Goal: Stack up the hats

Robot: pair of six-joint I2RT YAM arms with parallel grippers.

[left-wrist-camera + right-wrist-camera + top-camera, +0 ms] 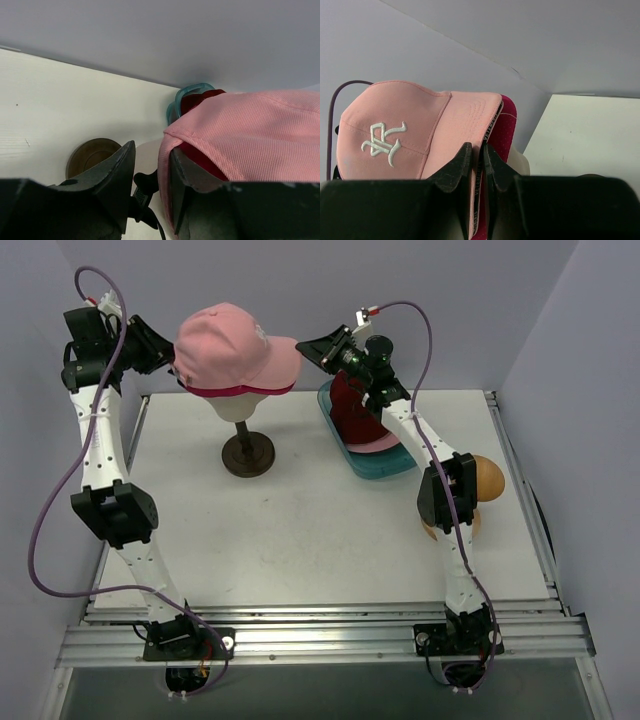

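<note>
Item: pale pink peaked cap [232,345]. It is being carried on a cream head form [238,407] left of centre on the counter [300,530], over a magenta peaked cap [240,390] whose rim is being shown just beneath it. In the top view its long axis is being laid left to right. The peak is being pointed right, toward the tray, and the back is being turned toward the left arm. An embroidered white monogram is being shown on the front panel in the right wrist view.

Right tool [475,159]: it is being kept narrow, and the peak's edge is being pinched between the fingers [457,167]. The magenta peak is being seen just beyond.

Left tool [151,151]: it is being held partly open at the back of the cap. The pink hem is being touched by one finger [182,172], while a gap is being left at the other.

Surroundings: the head form is being borne on a dark round stand [248,454]. To the right, a dark red hat [352,410] is being held in a teal tray [385,468]. A tan egg-shaped form [488,478] is being partly hidden by the right arm at the counter's right edge.
</note>
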